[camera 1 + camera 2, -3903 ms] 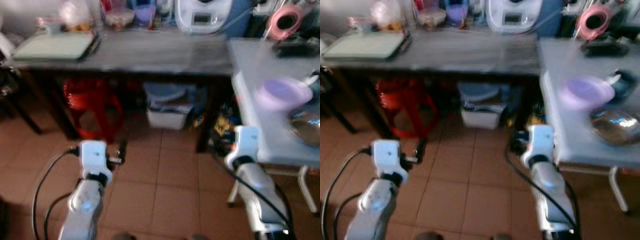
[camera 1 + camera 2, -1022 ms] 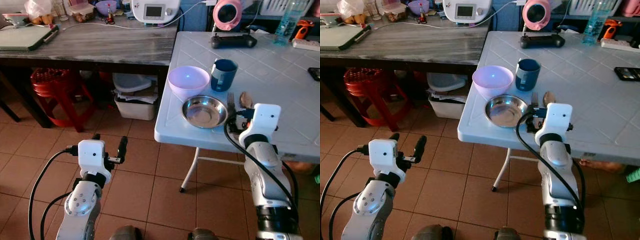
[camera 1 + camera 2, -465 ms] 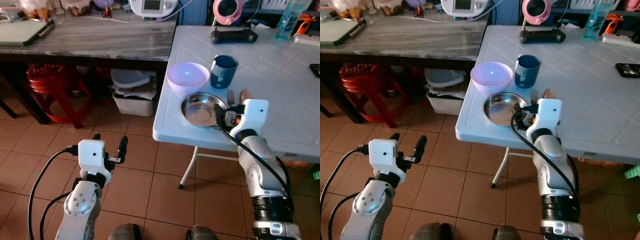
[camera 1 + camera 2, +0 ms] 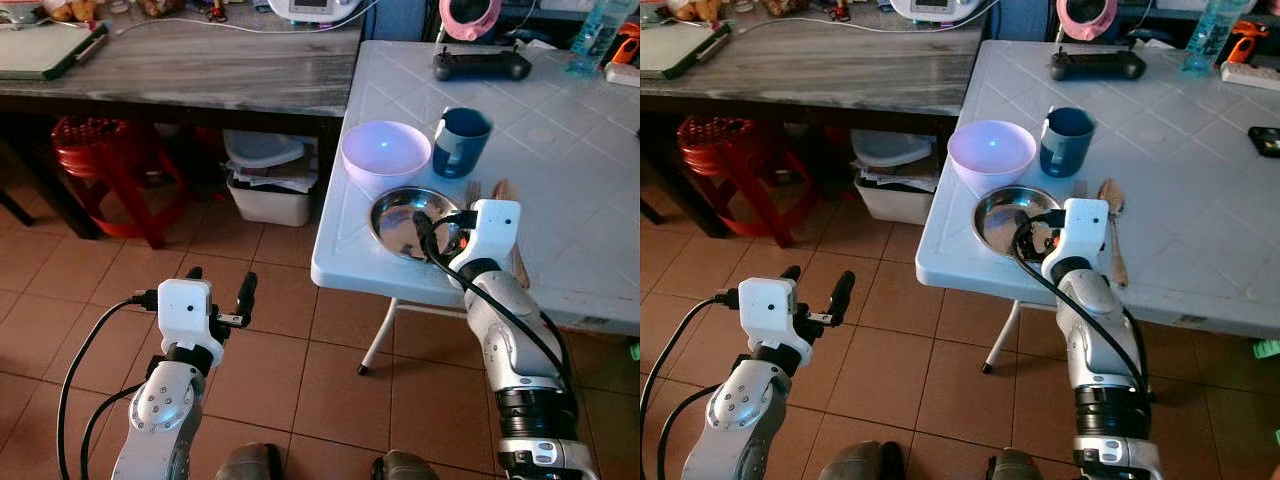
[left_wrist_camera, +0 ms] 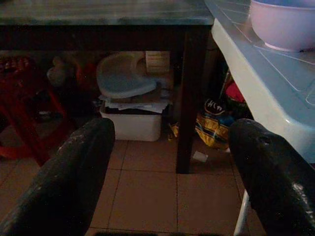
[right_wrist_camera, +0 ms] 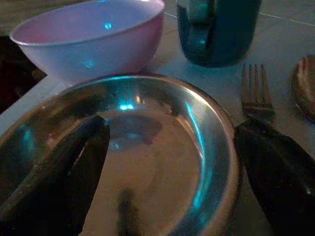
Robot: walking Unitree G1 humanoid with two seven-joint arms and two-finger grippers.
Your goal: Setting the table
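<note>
Left gripper [image 4: 218,293] hung idle over the tiled floor [image 4: 300,340], fingers spread apart, holding nothing; its wrist camera looked under the dark wooden table [image 4: 200,75] at a white storage box [image 5: 130,123]. At the near left corner of the white folding table [image 4: 580,170] sat a lilac plastic bowl [image 4: 386,155], a dark blue mug [image 4: 465,140] just beside it, and in front of them a shallow steel dish [image 4: 1010,220]. Right gripper [image 6: 170,162] was at the dish with fingers parted, one black finger [image 6: 64,162] inside the basin and the other outside the rim, close by a fork [image 6: 256,91]; not clamped on anything yet. A spoon [image 4: 1114,235] lay beside the fork. Judgement: the setting was barely begun, since all the ware sat bunched at one corner. The dish looked to be the first item taken; bowl, mug and cutlery were left to lay out.
</note>
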